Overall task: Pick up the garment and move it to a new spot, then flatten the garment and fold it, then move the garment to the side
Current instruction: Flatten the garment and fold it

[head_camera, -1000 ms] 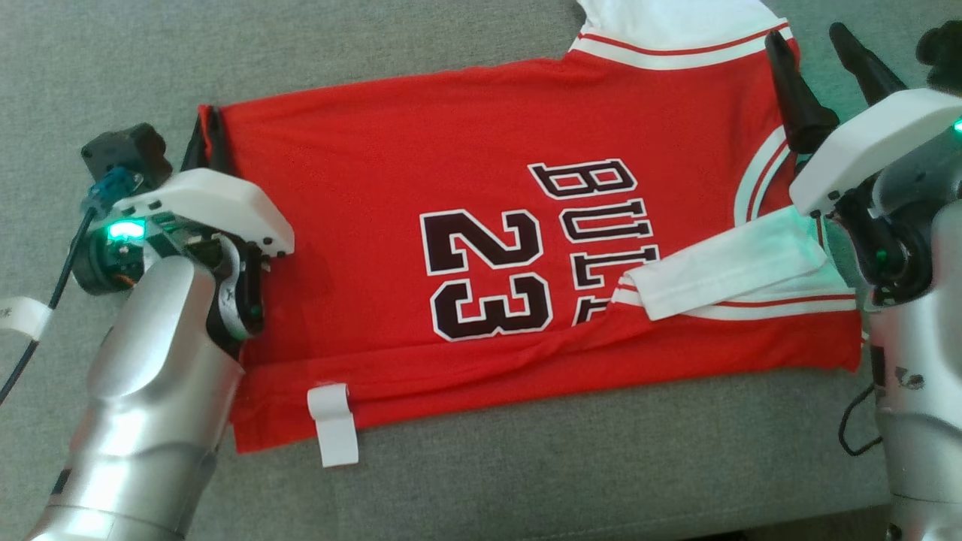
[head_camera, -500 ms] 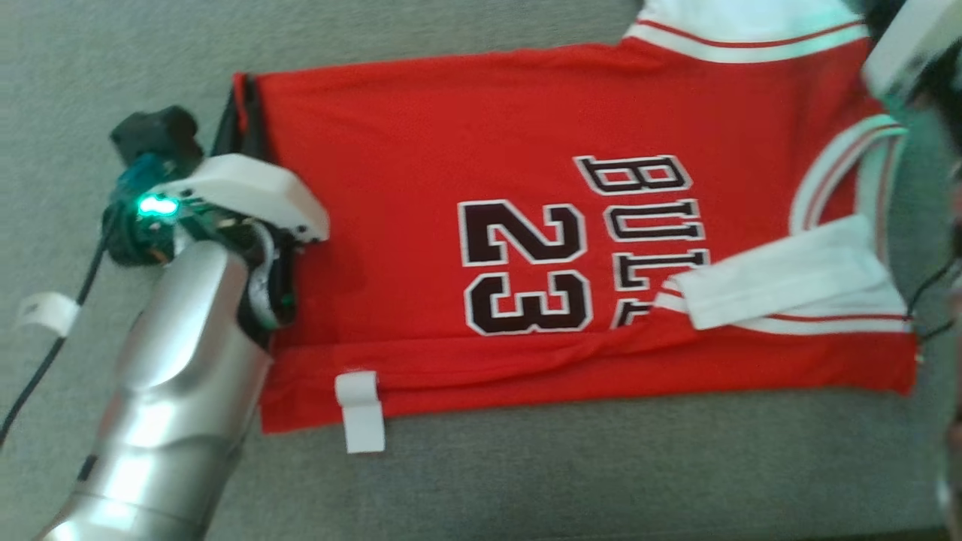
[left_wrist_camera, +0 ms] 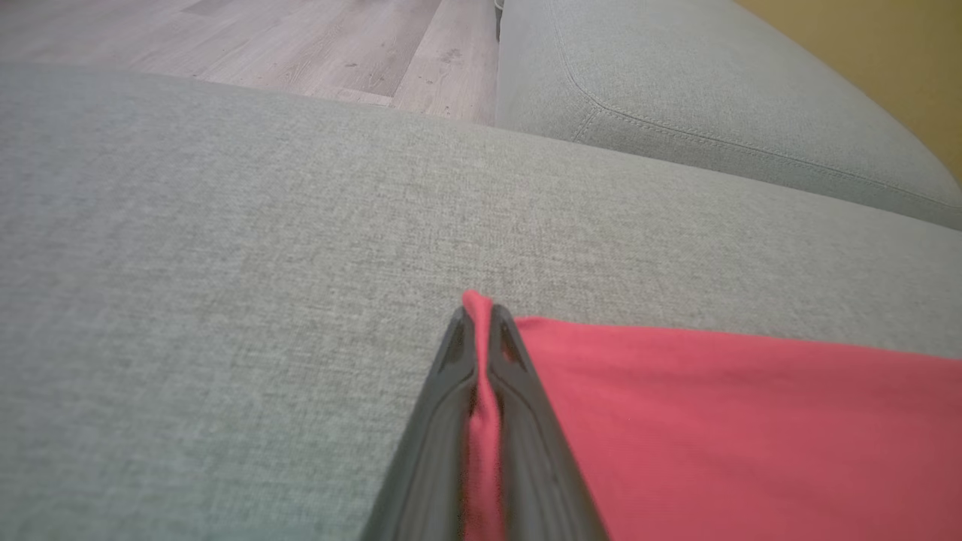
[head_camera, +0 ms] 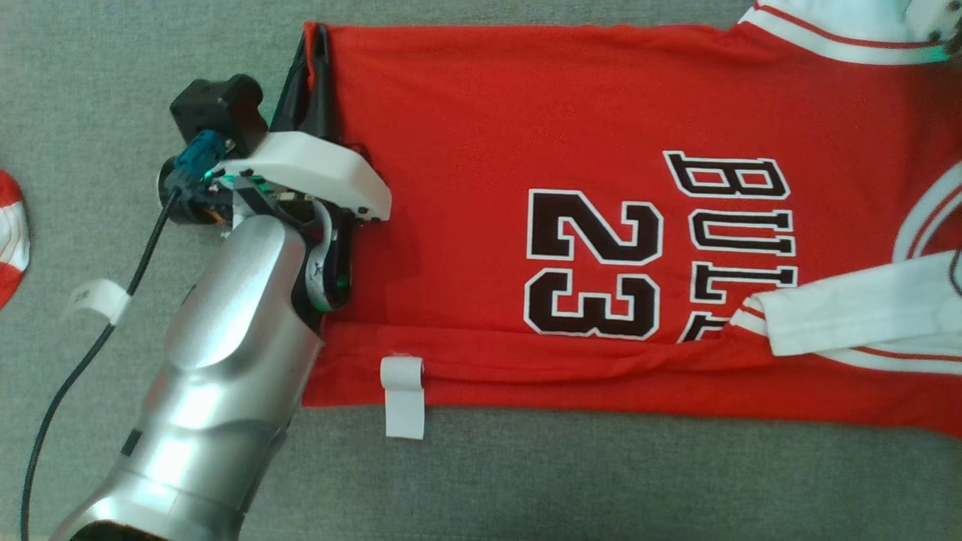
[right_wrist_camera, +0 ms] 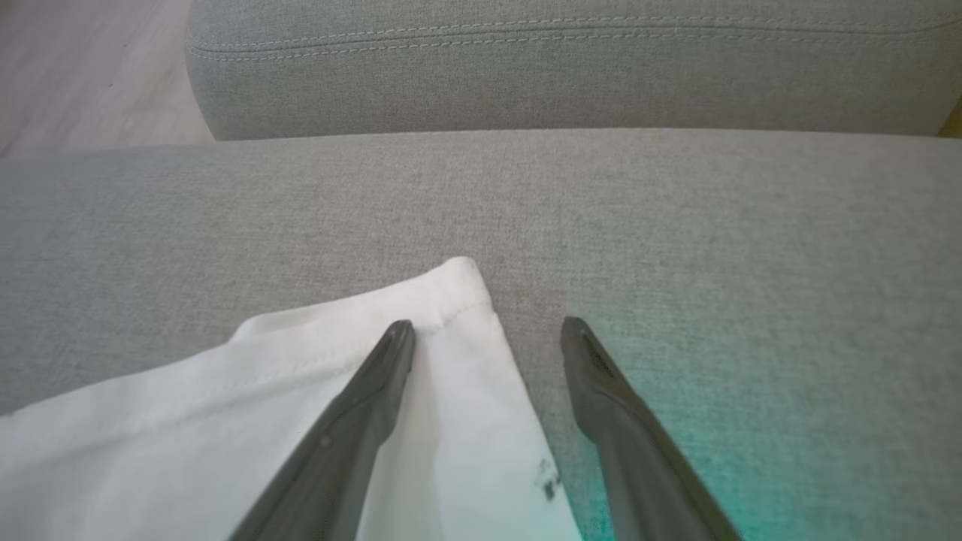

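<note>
The garment [head_camera: 488,113] is a red jersey with "23" and white sleeves, spread flat on the grey sofa seat [head_camera: 113,75]. My left gripper [head_camera: 314,34] is shut on its far left corner, and red cloth [left_wrist_camera: 714,413] is pinched between the two dark fingers of the left gripper [left_wrist_camera: 477,312]. My right gripper [right_wrist_camera: 488,324] is open and hovers at the corner of a white sleeve [right_wrist_camera: 188,406], with one finger over the cloth and the other over bare cushion. Its white housing [head_camera: 932,22] peeks in at the top right of the head view.
A white label [head_camera: 403,398] hangs off the jersey's near hem. A red and white item [head_camera: 11,240] lies at the left edge of the seat. A second cushion [left_wrist_camera: 714,90] and wood floor [left_wrist_camera: 263,37] lie beyond the left gripper. The sofa back [right_wrist_camera: 564,68] rises beyond the right gripper.
The head camera has turned, so the whole picture has slid to the right. My left gripper keeps its hold on the corner. The right gripper has slipped to the picture's top right edge.
</note>
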Controlling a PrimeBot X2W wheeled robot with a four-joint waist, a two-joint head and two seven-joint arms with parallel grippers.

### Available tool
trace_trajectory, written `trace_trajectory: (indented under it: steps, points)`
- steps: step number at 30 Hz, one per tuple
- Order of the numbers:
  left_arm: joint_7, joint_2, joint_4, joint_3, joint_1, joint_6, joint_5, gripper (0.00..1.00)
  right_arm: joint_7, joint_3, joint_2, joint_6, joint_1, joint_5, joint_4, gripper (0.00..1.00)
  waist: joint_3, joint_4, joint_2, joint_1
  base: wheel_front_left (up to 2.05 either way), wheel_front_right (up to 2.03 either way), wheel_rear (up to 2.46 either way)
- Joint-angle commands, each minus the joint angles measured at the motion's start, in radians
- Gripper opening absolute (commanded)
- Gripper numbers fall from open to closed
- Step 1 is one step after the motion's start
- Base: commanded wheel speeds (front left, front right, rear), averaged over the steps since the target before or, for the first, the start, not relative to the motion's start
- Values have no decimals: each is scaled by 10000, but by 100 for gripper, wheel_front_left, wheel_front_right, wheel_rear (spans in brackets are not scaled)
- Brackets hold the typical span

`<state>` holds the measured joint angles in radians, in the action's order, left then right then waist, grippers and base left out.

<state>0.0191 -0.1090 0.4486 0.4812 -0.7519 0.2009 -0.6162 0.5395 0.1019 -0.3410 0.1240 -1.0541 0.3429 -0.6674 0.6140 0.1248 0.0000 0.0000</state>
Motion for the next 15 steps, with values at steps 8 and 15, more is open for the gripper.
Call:
trace_trajectory:
  steps: [8,15]
  points:
    - [102,17,223,-35,14,-168,-70,0,211,826,-300,67,-611,233,-649,18,137,137,0,0,0,0,0]
    - [590,-104,362,-247,84,-146,-138,0,-579,1519,-563,67,-552,878,-581,0,-120,-41,0,0,0,0,0]
